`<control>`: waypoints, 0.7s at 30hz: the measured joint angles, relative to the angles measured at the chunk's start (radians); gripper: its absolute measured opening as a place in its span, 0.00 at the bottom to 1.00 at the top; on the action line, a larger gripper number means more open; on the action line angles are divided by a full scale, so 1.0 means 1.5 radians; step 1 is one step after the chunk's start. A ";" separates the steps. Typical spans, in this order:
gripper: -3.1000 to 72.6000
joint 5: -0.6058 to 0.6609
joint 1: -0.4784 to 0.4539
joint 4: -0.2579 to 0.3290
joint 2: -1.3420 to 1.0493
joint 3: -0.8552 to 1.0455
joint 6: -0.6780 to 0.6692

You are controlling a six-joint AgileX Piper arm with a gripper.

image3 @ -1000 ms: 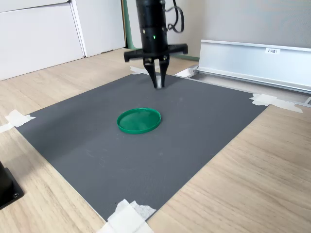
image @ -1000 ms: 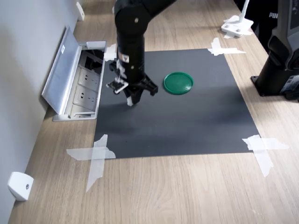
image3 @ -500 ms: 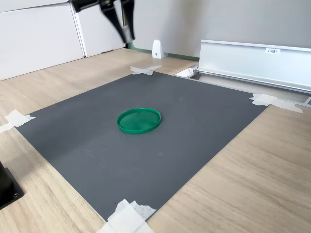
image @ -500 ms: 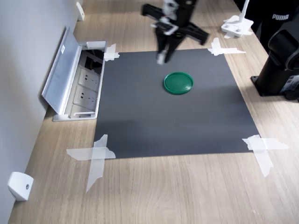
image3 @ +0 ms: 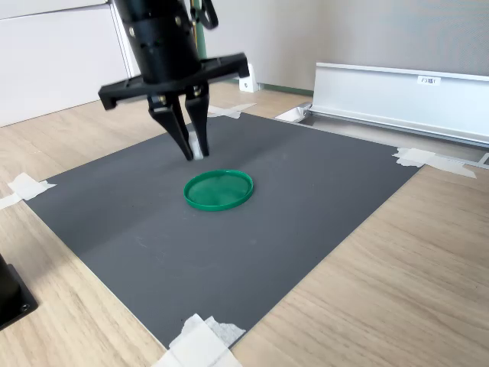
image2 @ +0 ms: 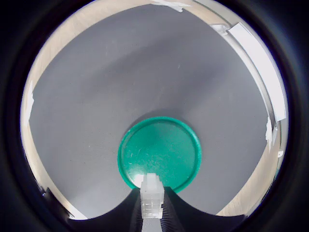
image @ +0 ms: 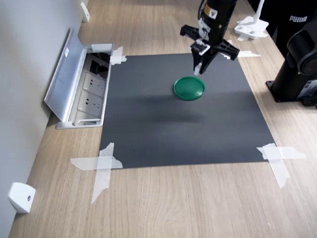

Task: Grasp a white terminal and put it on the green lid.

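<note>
The green lid (image: pixel 188 88) (image3: pixel 218 189) lies flat on the black mat (image: pixel 188 134). My gripper (image: pixel 198 72) (image3: pixel 193 153) hangs point-down a little above the lid's edge on the side farther from the camera in the first exterior view. It is shut on the white terminal (image2: pixel 151 195), a tiny pale block pinched between the fingertips. In the wrist view the terminal sits over the lid's (image2: pixel 159 150) rim. The terminal shows as a pale speck (image: pixel 197 71) (image3: pixel 199 147) between the tips in both exterior views.
An open aluminium socket box (image: pixel 79 84) (image3: pixel 397 95) borders the mat on the first exterior view's left. White tape (image: pixel 101 166) holds the mat's corners. A white wedge (image: pixel 21 197), a black base (image: pixel 297 69) and a white stand (image: pixel 251 27) sit on the wooden table.
The gripper left the mat's socket-box side, swung high past the mat's far edge, and has come down over the green lid, still shut on the terminal.
</note>
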 joint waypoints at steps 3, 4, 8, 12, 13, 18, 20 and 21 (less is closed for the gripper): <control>0.16 -0.017 0.000 -0.010 0.029 0.002 0.008; 0.16 -0.022 0.000 -0.014 0.037 0.002 0.013; 0.17 -0.039 0.000 -0.029 0.065 0.002 0.026; 0.23 -0.054 0.000 -0.041 0.082 0.002 0.028; 0.26 -0.056 0.000 -0.042 0.085 0.002 0.028; 0.55 -0.067 0.000 -0.037 0.092 0.002 0.028; 0.66 -0.069 0.000 -0.032 0.093 0.002 0.028; 0.71 -0.069 0.000 -0.030 0.093 0.002 0.028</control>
